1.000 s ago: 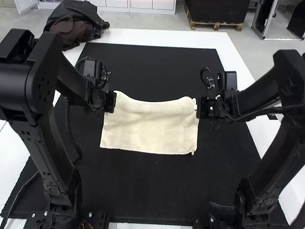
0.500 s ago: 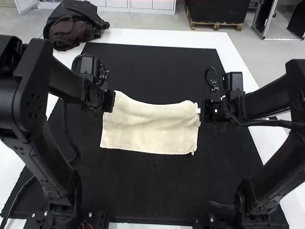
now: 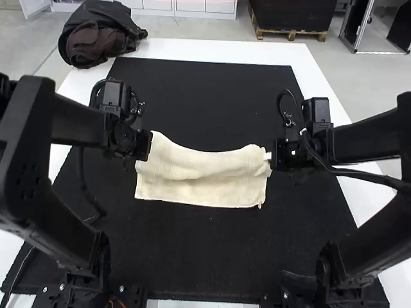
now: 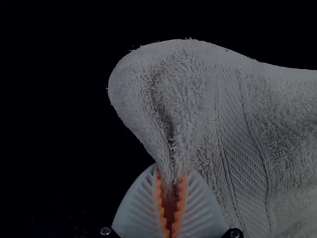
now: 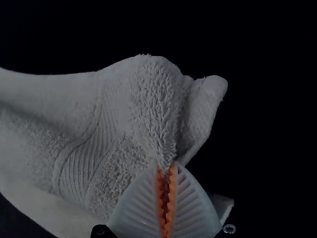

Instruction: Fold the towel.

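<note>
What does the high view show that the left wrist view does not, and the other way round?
High view: the right gripper at the pale towel's right end, the towel's near edge lying on the black mat, the white table and a dark bundle at its far left corner.

Left wrist view: ribbed white fingers with orange pads pinching a crease, and the woven band beside it.

Both: the left gripper at one end of the towel.
</note>
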You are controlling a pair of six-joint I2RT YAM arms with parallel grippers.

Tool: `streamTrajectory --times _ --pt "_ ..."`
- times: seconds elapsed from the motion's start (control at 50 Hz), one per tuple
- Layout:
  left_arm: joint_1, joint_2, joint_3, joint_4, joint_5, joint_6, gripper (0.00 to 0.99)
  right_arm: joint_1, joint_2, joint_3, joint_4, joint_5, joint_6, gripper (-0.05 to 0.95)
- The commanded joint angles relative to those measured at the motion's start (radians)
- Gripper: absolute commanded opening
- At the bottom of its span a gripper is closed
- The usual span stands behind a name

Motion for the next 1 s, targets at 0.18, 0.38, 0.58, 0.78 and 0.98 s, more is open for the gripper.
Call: streamTrajectory --times 0.18,0.38,0.58,0.78,0.98 --pt "0.013 -0.068 -0.034 -0.052 -0.021 0.035 0.023 -0.02 -0.03 -0.011 -0.09 -0.035 -0.035 -0.02" --pt "0.013 -0.088 -0.05 -0.056 -0.029 0.037 0.023 -0.018 -0.047 -0.025 -0.131 -0.039 -0.038 -0.02" --pt "0.013 -0.081 -0.074 -0.022 -0.045 0.077 0.023 -0.013 -0.046 -0.045 -0.157 -0.039 -0.058 -0.02" --pt "0.013 -0.046 -0.119 0.05 -0.053 0.115 0.023 -0.013 -0.027 -0.062 -0.143 -0.032 -0.061 -0.02" --pt "0.013 -0.022 -0.157 0.12 -0.056 0.124 0.023 -0.012 0.011 -0.063 -0.111 -0.019 -0.066 -0.02"
